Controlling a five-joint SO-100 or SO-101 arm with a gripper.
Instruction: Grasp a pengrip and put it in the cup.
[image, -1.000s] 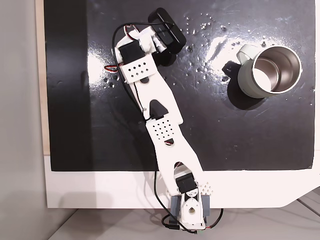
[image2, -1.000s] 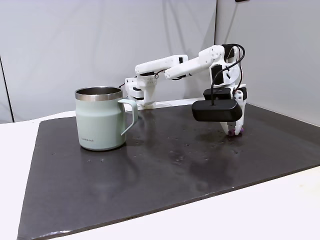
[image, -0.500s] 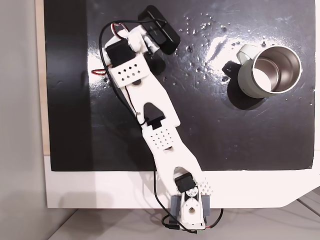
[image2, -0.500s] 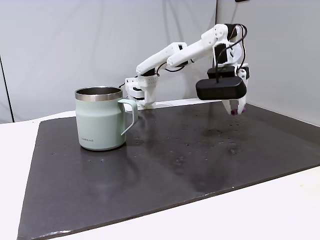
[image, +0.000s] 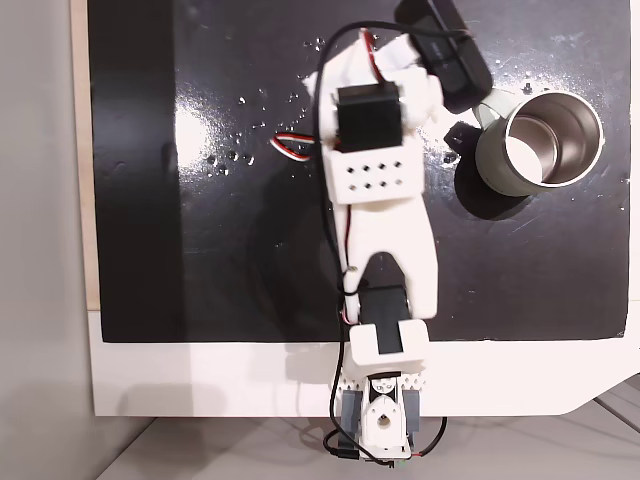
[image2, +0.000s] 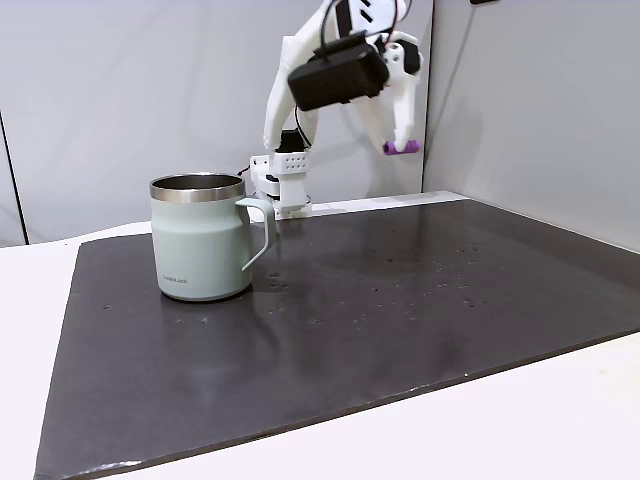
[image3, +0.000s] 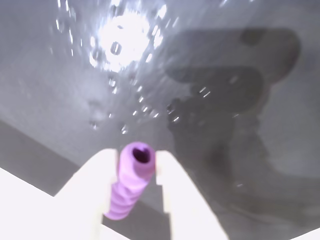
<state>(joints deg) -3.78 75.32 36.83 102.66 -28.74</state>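
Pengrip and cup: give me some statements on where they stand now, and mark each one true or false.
1. The gripper is shut on the pengrip. True.
2. The pengrip lies on the black mat. False: it is held up in the air, clear of the mat.
3. The cup stands upright on the mat. True.
4. The pengrip is already inside the cup. False: in the fixed side view it hangs off to the right of the cup, still in the gripper.
5. The cup has tipped onto its side. False: its open mouth faces up.
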